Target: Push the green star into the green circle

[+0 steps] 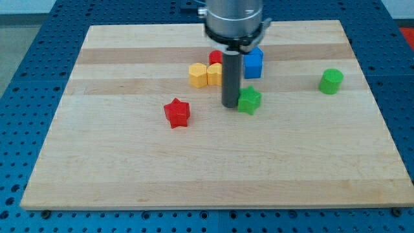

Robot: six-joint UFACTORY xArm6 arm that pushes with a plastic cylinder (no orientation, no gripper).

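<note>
My tip (230, 105) touches the green star (249, 100) on its left; green circle (331, 81) well apart; no jaws on this tool.

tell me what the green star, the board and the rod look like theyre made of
The green star looks like matte plastic, possibly 3D-printed: flat, saturated colour with no glare. The board looks like light wood, with lengthwise grain and plank bands of differing tone. The rod, ending at my tip just on the view's left of the star, is dark and smooth, metal or plastic; I cannot tell which.

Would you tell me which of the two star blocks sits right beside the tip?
The green star: it sits against my tip on the view's right; the red star lies apart, further left.
</note>
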